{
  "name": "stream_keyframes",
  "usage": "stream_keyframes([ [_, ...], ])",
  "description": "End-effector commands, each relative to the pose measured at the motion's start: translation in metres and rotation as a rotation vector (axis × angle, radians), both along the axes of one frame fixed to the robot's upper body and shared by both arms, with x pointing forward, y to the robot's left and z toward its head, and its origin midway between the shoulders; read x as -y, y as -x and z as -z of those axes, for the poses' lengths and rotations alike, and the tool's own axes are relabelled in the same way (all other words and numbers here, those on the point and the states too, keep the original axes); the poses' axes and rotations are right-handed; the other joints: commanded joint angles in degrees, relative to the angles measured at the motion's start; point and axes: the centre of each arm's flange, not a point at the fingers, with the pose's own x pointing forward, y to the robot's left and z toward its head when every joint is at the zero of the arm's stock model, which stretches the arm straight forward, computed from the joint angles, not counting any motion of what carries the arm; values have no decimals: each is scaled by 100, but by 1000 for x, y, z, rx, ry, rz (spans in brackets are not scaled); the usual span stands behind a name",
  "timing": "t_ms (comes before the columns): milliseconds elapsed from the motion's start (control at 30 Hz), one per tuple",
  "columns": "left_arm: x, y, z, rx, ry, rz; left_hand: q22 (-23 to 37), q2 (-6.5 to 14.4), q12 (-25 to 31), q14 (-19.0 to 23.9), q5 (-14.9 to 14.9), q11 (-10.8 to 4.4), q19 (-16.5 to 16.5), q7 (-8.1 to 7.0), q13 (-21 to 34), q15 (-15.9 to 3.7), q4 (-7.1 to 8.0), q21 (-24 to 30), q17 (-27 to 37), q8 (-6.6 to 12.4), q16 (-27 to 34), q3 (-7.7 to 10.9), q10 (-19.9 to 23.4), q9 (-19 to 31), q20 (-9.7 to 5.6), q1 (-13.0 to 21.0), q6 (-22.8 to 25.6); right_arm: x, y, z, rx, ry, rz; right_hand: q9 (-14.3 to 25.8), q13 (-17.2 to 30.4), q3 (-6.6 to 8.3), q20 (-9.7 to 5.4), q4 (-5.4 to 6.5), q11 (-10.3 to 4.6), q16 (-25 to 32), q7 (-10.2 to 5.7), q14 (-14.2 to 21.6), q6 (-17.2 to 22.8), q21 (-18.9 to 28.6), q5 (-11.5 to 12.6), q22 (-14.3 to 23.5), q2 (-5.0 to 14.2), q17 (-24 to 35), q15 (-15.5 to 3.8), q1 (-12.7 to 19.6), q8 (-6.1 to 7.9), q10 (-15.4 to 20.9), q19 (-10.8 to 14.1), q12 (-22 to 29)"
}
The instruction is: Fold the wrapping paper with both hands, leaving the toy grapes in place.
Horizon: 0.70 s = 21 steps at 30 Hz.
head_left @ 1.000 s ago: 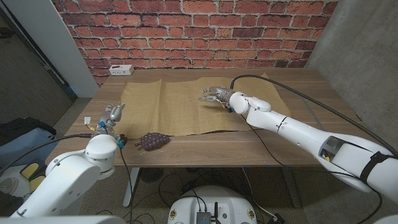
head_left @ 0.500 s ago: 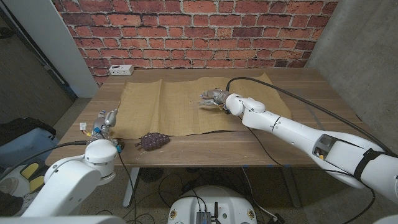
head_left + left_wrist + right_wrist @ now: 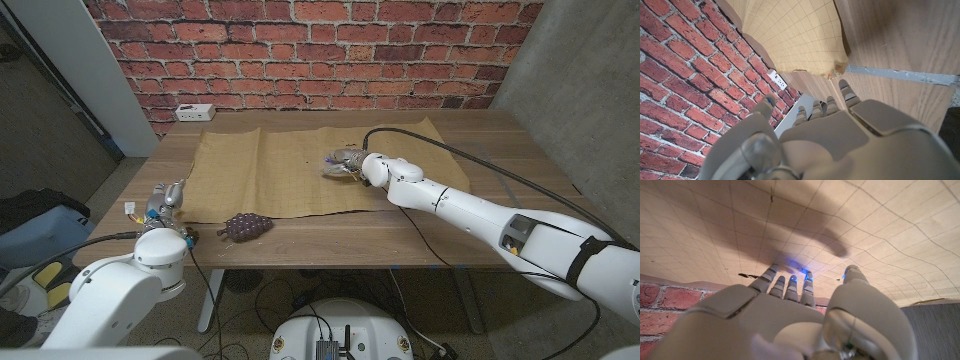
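I see my right hand [image 3: 343, 160] reaching out over mid wrapping paper [image 3: 270, 170], fingers spread, holding nothing | left hand [image 3: 165, 197] at the table's [image 3: 480, 135] left edge beside the paper's near corner, fingers apart, empty | toy grapes [image 3: 246, 227] just off the paper's front edge

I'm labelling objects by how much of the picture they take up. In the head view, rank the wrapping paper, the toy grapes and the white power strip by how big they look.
Largest to smallest in the head view:
1. wrapping paper, by far
2. toy grapes
3. white power strip, though it sits farther from the camera, so its real size next to the grapes is unsure.
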Motion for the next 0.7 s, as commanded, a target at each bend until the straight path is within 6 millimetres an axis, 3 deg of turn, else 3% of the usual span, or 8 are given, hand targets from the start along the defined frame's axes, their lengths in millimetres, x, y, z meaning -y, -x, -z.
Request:
stream_keyframes([
  [33,1,-4,3,-59,40,-47,30,-14,0,-52,-36,59,-10,33,25,27,16,-17,9,3,-2,38,-20,22,-22,-52,-35,15,4,11,-29,25,48,27,28,25,-12,-28,11,9,-41,-11,20,63,-15,30,-8,13,-44,45,2,13,34,1],
  [433,1,-4,10,-53,117,-86,32,-25,-21,-54,-37,128,-15,109,24,76,39,-39,10,-10,6,48,-94,24,31,-86,-90,29,11,17,-40,34,72,28,28,54,-17,-83,17,21,-34,25,48,85,-23,30,-29,10,-52,90,4,44,91,17],
  [567,1,-2,12,-67,128,-177,32,-29,-18,-55,-35,145,-68,130,23,86,51,-73,10,-21,8,56,-103,24,92,-103,-150,34,12,19,-41,36,73,28,28,61,-22,-97,16,25,-36,39,58,88,-25,30,-34,9,-53,100,5,57,99,23],
  [700,-6,-7,15,-22,168,-116,33,-39,0,50,-31,192,-21,177,20,91,51,-70,5,10,44,69,-65,24,93,-112,-92,38,14,20,-40,29,72,29,28,68,-29,-111,27,33,-29,66,87,98,-27,30,-39,9,-63,110,13,79,129,32],
])
